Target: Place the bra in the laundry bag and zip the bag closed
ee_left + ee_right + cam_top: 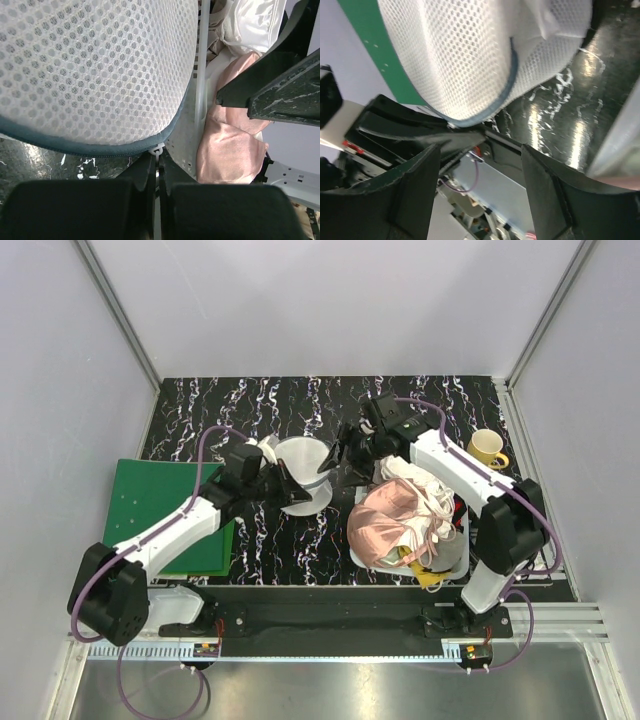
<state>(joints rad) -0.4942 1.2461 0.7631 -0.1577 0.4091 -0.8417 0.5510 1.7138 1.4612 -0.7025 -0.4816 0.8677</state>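
Observation:
The laundry bag is a round white mesh pouch with a dark zip band along its rim, and it sits between my two grippers at the table's middle. My left gripper is shut on the bag's small white zip pull at the rim; in the top view the left gripper touches the bag's left side. Just right of the bag, my right gripper stands open. In the right wrist view the right gripper holds nothing and the bag lies just beyond its fingers. The bra is in the white basket at the right.
A white basket at the right holds a shiny pink garment and a white cloth. A yellow mug stands at the back right. A green board lies at the left under the left arm.

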